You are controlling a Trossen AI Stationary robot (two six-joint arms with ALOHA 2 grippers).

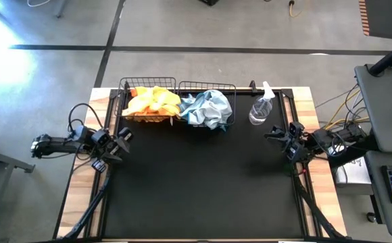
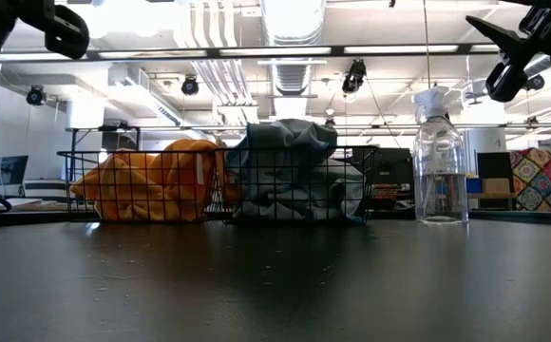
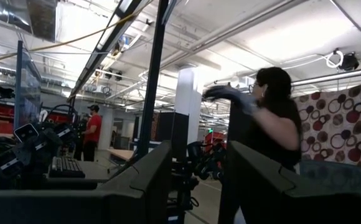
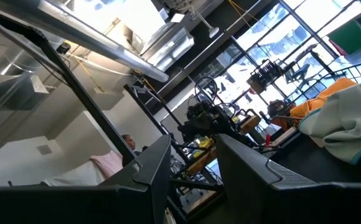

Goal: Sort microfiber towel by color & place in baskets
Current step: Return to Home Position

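Observation:
Two black wire baskets stand side by side at the table's far edge. The left basket (image 1: 124, 94) holds the orange microfiber towels (image 1: 152, 102), heaped above its rim (image 2: 152, 180). The right basket (image 1: 232, 101) holds the pale blue-grey towels (image 1: 208, 108), also piled high (image 2: 290, 171). My left gripper (image 1: 125, 138) hovers at the mat's left edge, open and with nothing in it (image 3: 196, 186). My right gripper (image 1: 274, 135) hovers at the mat's right edge, near the spray bottle, open with nothing between its fingers (image 4: 193, 180). Both point slightly upward.
A clear spray bottle (image 1: 262, 108) stands upright right of the baskets (image 2: 440, 161). The black mat (image 1: 203, 182) in front of the baskets is bare. A person (image 3: 274, 118) moves in the room beyond the table; another person (image 3: 93, 127) stands farther off.

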